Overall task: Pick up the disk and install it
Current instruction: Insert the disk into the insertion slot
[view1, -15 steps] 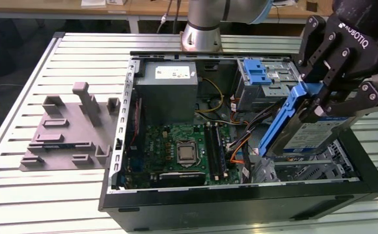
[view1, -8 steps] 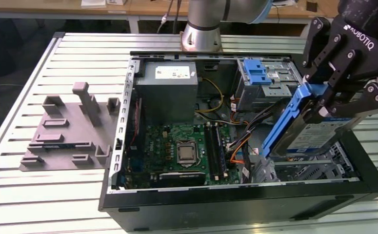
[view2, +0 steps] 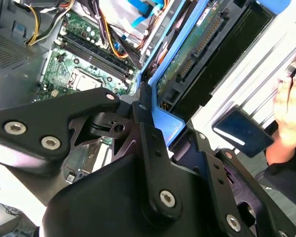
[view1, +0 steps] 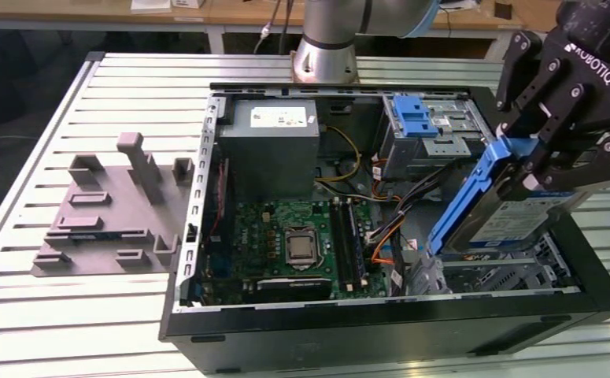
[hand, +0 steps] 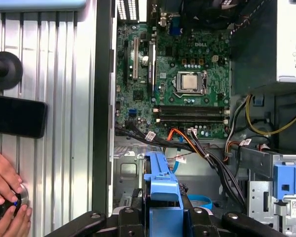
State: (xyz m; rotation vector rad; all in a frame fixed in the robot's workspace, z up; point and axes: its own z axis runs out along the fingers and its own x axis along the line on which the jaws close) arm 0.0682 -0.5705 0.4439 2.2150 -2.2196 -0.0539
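The disk [view1: 517, 217], a silver-grey drive with a white-and-blue label in a blue plastic carrier, hangs tilted on edge over the open computer case's [view1: 389, 324] near corner at the exterior view's right. My black gripper [view1: 546, 169] is shut on its upper end. Directly under the disk lies a metal drive bay [view1: 504, 273]. In the second wrist view the disk's green circuit-board underside [view2: 197, 49] runs away from my fingers [view2: 143, 116]. The first wrist view has the carrier's blue edge [hand: 160, 182] rising from my gripper [hand: 160, 219] toward the case floor.
Inside the case are a grey power-supply box [view1: 273, 146], a green motherboard [view1: 294, 240], loose cables [view1: 389, 228] and a silver cage with a blue latch [view1: 426, 130]. A grey fixture [view1: 105, 209] sits on the slatted table. A person's hand [hand: 5, 197] and a black device [hand: 17, 116] lie beside the case.
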